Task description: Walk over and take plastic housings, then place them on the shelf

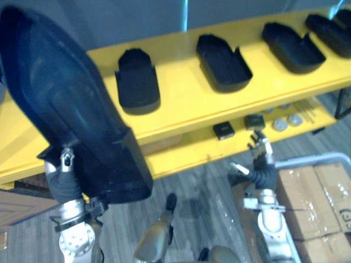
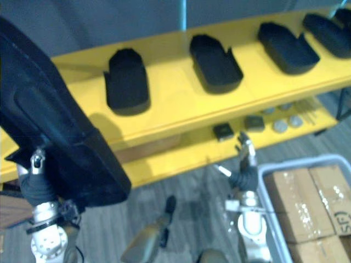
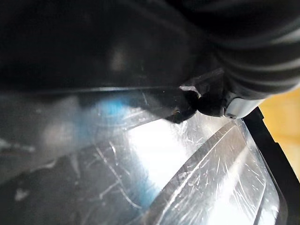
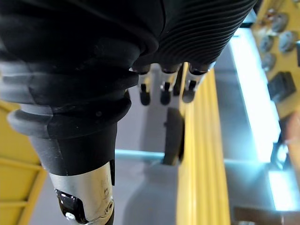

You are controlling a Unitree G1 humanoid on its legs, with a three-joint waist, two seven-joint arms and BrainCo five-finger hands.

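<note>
The left hand (image 1: pixel 66 178) grips the lower end of a large black plastic housing (image 1: pixel 60 98), tilted above the left end of the yellow shelf (image 1: pixel 186 104). Held by one end, it could slip, or knock the nearest shelved housing (image 1: pixel 137 79) when lowered. The right hand (image 1: pixel 262 150) hangs empty with relaxed fingers, below the shelf's front edge.

A long yellow shelf (image 1: pixel 186 104) runs across the room, with a lower board (image 1: pixel 181 153) beneath its top board. Behind it stands a plain blue-grey wall (image 1: pixel 137 22), cut by a thin, bright vertical strip of light (image 1: pixel 186 13). Toward the right end of the lower board lie small dark boxes (image 1: pixel 224 130) and round silvery discs (image 1: pixel 281 124). The floor (image 1: pixel 203 186) is grey, wood-look planking. At the near right, a pale bin (image 2: pixel 293 161) holds taped cardboard boxes (image 1: pixel 312 192).
</note>
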